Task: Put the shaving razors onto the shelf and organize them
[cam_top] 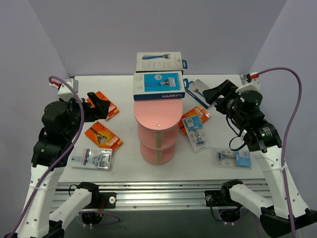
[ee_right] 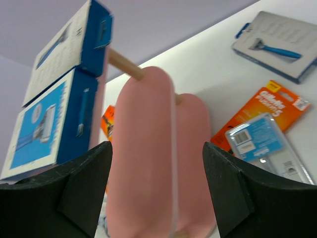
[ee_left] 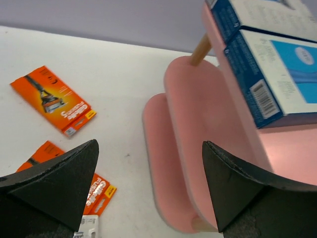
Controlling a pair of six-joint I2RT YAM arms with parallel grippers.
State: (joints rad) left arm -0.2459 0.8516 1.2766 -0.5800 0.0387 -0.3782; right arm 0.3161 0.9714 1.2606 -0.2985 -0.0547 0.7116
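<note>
The pink shelf (cam_top: 157, 118) stands in the middle of the bench (cam_top: 124, 89), its long top tier reaching toward the far side. Two Harry's boxes lie on the far end of that tier. The blue box (cam_top: 158, 85) is the nearer one and the white box (cam_top: 159, 62) sits right behind it, the two touching.

The other razors lie flat on the bench. To the right of the shelf a grey box (cam_top: 198, 92) lies far back. Nearer, a right orange card (cam_top: 190, 115) has a clear pack (cam_top: 197, 134) lying partly over it. A second clear pack (cam_top: 232, 157) is further right and nearer. To the left lie a far orange card (cam_top: 114, 110), a near orange card (cam_top: 103, 136) and, closest, a Gillette pack (cam_top: 92, 158).

The left end effector (cam_top: 96, 105) hangs over the far orange card, spread wide and gripping nothing. The right end effector (cam_top: 218, 91) hangs just right of the grey box, also parted and empty, facing the shelf
</note>
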